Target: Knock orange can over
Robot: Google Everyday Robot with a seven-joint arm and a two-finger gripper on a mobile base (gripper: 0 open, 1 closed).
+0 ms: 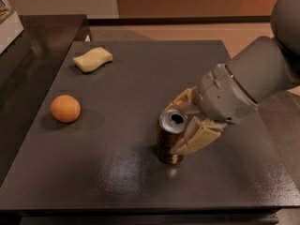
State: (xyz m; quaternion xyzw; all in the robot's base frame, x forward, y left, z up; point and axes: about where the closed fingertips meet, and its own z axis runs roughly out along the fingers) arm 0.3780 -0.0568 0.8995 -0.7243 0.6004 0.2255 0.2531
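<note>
The orange can point(165, 143) stands upright on the dark table point(122, 83), right of the middle and toward the front; its sides are coppery brown and its silver top with the drinking hole faces up. My gripper point(172, 128) is closing and comes in from the right at can height. Its cream fingers straddle the can's right side. One finger point(183, 102) lies behind the can's top. The other finger point(197, 139) lies against the can's front right side.
A round orange fruit point(65, 108) lies at the left of the table. A pale yellow sponge point(93, 59) lies at the back left. A dark counter point(28, 46) adjoins the table on the left. My grey arm point(255, 76) covers the table's right side.
</note>
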